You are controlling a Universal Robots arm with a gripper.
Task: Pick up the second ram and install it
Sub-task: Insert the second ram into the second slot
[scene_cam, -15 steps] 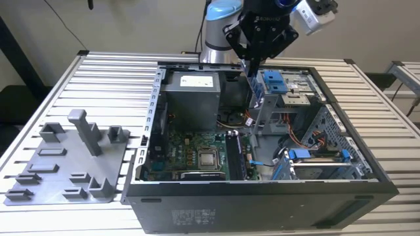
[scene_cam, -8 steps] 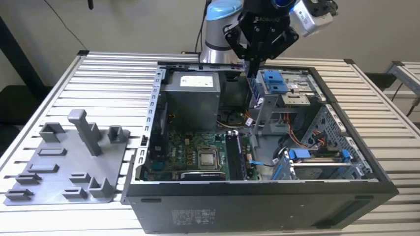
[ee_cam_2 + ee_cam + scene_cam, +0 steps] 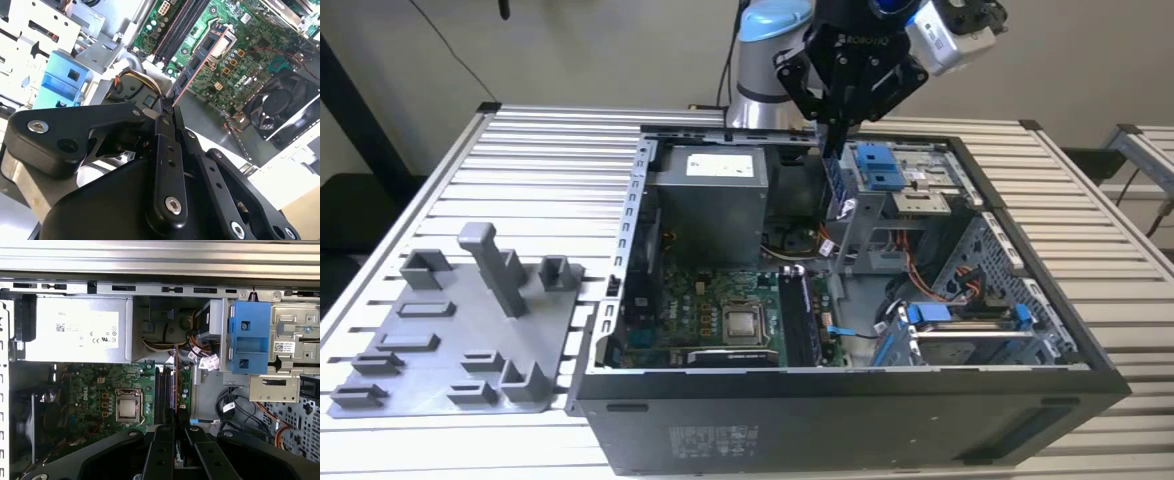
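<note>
The ram (image 3: 831, 172), a thin dark-blue board hanging edge-on, is clamped in the gripper (image 3: 834, 128) over the open case (image 3: 854, 410), near the slatted metal counter's (image 3: 534, 160) far edge; pale wall (image 3: 587, 50) behind.

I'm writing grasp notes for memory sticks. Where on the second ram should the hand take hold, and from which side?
Probably across its two flat faces near the upper end, coming from above. The second ram is a thin flat board hanging upright over the open case, so its broad faces give the hand parallel surfaces; the hand pinches it that way now.
</note>
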